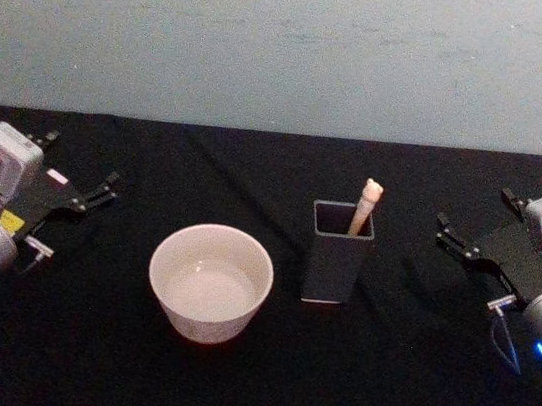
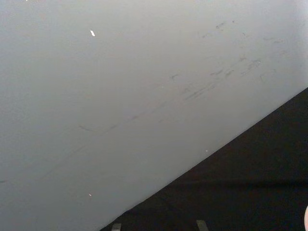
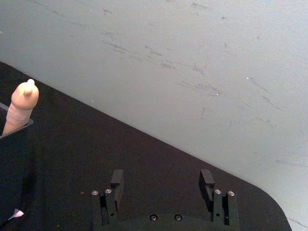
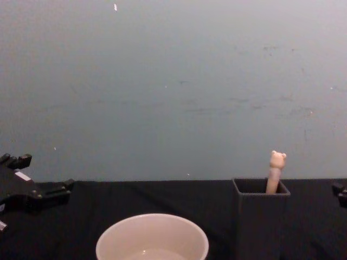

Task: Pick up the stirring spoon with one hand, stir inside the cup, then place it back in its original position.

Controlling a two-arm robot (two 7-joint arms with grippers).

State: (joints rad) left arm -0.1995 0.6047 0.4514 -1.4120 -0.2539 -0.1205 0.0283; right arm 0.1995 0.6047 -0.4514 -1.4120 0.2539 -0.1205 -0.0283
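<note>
Left gripper: your left gripper [image 1: 80, 158] rests low over the black table [image 1: 387, 381] at its left side, fingers spread wide, holding nothing.
Cup: the cream cup [image 1: 206, 323] stands upright to that gripper's right, apart from its fingertips.
Holder: the dark square holder [image 1: 333, 267] stands just beyond the cup, between it and your right gripper.
Stirring spoon: the stirring spoon [image 1: 366, 204] stands in the holder, bear-head handle poking above the rim, bowl hidden.
Right gripper: your right gripper [image 1: 478, 217] sits right of the holder, well apart from it, jaws wide and empty.
</note>
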